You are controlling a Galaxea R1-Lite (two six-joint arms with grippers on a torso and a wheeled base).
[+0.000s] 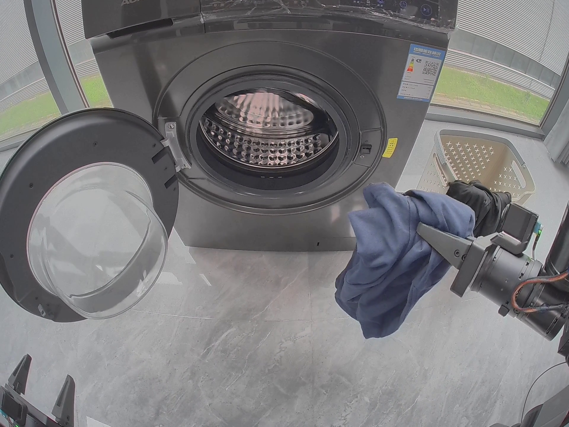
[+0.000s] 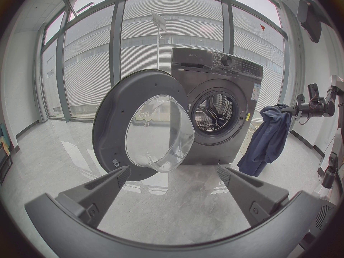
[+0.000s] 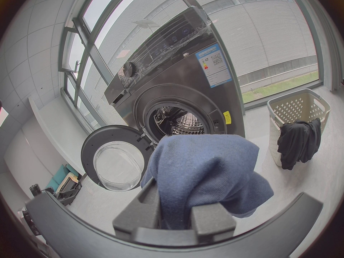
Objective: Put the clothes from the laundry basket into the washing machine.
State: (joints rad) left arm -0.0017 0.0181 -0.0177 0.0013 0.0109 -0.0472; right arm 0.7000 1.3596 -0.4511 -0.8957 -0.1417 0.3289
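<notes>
The right gripper [image 1: 428, 232] has its fingers [image 3: 213, 217] closed tight on a fold of the blue garment [image 1: 391, 262]. The cloth bunches over the fingertips and hangs well below them, off the floor. Ahead of the fingertips and apart from them stands the washing machine [image 1: 148, 72], its door [image 1: 77, 143] swung wide and the drum [image 1: 267, 126] open. The laundry basket [image 3: 297, 106] sits off to the side of the fingers, with a black garment [image 3: 299, 144] draped over its rim. The left gripper [image 2: 172, 169] is spread wide, holding nothing
</notes>
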